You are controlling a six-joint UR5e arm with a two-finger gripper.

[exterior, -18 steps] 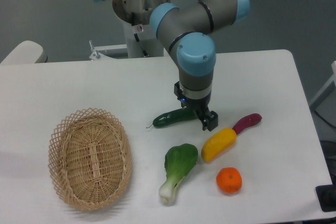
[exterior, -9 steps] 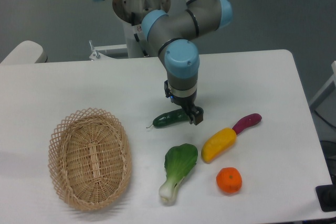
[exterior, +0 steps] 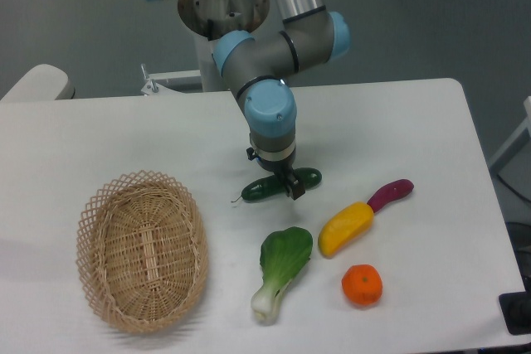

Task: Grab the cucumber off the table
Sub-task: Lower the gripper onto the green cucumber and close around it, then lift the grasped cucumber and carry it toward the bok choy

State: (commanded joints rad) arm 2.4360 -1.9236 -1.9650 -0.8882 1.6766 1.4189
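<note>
Starting nearest you, the orange (exterior: 362, 284) sits close to the worktop's (exterior: 431, 138) front edge, with the bok choy (exterior: 280, 269) to its left and the wicker basket (exterior: 142, 250) further left. Just behind lie the yellow vegetable (exterior: 346, 227) and the purple eggplant (exterior: 390, 194).

Behind those, the cucumber (exterior: 280, 185) lies flat near the worktop's middle, stem tip pointing left. Your hand (exterior: 287, 186) is right over its middle, low enough to hide part of it. The fingers stand apart and are not yet pressing the cucumber.

Watch for the glossy, rounded skin: a pinch that is off-centre would likely let it roll or squirt out sideways. Coming down too far could jam the fingertips on the worktop.

Room is good here. The neighbours are well apart from the cucumber, and bare worktop stretches behind it to the far edge, so a straight lift looks unobstructed.
</note>
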